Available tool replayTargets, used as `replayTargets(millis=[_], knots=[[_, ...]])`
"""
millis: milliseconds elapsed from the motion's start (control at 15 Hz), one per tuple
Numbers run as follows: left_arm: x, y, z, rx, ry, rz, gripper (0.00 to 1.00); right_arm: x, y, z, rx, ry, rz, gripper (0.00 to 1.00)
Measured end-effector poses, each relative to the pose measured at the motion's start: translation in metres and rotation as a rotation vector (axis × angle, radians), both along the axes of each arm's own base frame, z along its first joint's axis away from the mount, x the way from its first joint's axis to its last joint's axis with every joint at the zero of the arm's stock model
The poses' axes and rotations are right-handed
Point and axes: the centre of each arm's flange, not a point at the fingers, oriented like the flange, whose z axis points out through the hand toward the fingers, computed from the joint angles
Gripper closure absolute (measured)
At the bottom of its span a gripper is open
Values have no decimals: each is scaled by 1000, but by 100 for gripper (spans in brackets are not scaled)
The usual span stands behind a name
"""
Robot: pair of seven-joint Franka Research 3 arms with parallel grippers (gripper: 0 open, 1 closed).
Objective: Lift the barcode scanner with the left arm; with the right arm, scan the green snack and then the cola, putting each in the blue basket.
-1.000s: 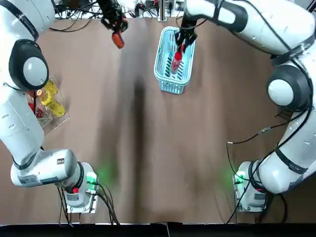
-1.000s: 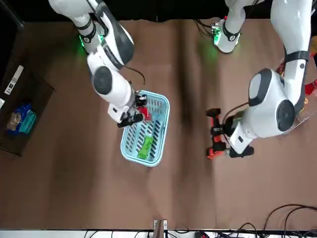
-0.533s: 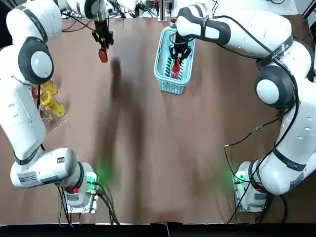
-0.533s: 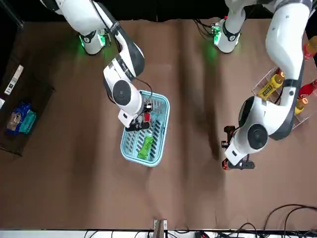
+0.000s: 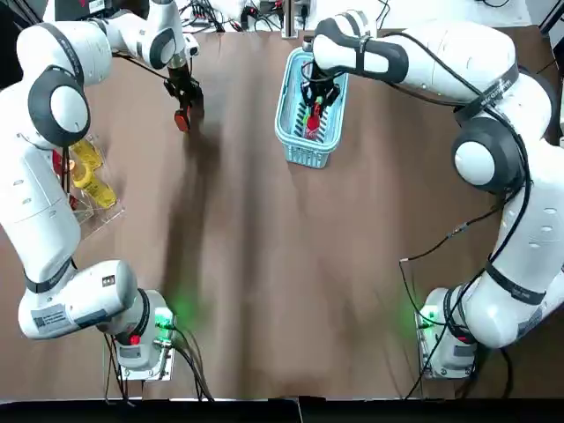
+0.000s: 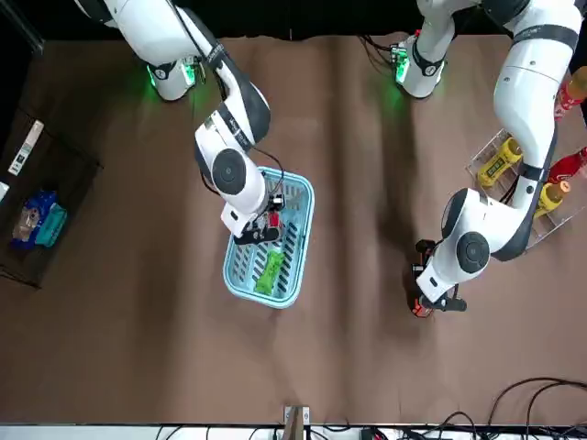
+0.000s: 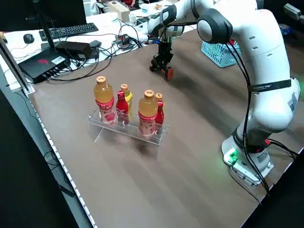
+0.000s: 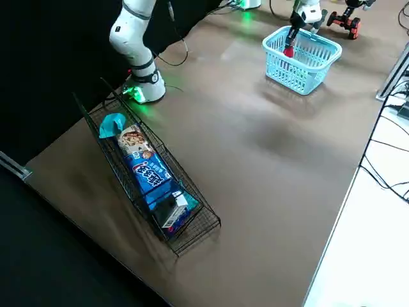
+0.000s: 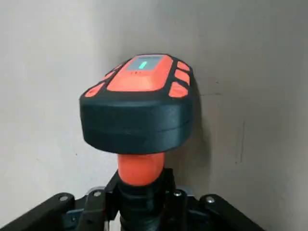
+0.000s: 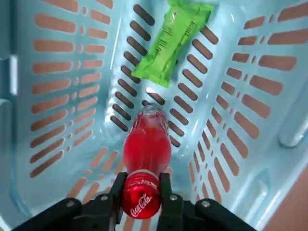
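The black and orange barcode scanner (image 9: 139,103) is upright, close over the brown table, and my left gripper (image 9: 141,192) is shut on its orange handle. From overhead that gripper (image 5: 182,99) is at the far left of the table, with the scanner (image 5: 182,119) below it. My right gripper (image 10: 141,190) is down inside the blue basket (image 5: 293,150), shut on the capped neck of the red cola bottle (image 10: 147,149). The bottle's base is near the basket floor. The green snack (image 10: 172,41) lies flat in the basket beyond the bottle, also seen from the front as the green snack (image 6: 269,272).
A clear rack of drink bottles (image 5: 85,181) stands at the table's left edge. A wire tray of snack packets (image 8: 153,176) stands on the table's right side. Cables (image 5: 141,26) lie along the far edge.
My left gripper carried the scanner to the left and down toward the table. My right gripper sank deeper into the basket with the cola.
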Motion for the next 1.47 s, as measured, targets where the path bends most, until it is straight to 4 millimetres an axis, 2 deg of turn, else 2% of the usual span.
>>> replayTargets(millis=[133, 200, 533, 667, 800, 867, 1067, 1133, 1267, 1467], knots=[[-1, -4, 0, -1, -1, -6, 63, -3, 4, -3, -19, -15, 13, 68], [-1, -7, 0, -1, -1, -11, 59, -3, 6, -8, -29, -22, 18, 68], [2, -8, 11, -4, -22, -10, 15, -3, 10, -12, -31, -37, 20, 68], [7, -7, 21, -4, -43, -3, 0, -3, 10, -12, -31, -37, 20, 68], [15, -1, 46, 7, -73, 8, 0, -2, 10, -11, -31, -37, 20, 67], [18, 4, 63, 25, -74, 18, 0, -2, 10, -11, -27, -42, 19, 63], [17, 11, 120, 82, -69, 38, 0, 0, 11, -15, -23, -47, 17, 37], [12, 1, 152, 99, -70, 32, 0, 0, 11, -17, -23, -47, 16, 19], [6, -13, 174, 108, -60, 19, 0, 1, 11, -15, -19, -53, 15, 4], [4, -23, 209, 97, -88, 26, 0, 8, 12, -1, -4, -77, 9, 0]])
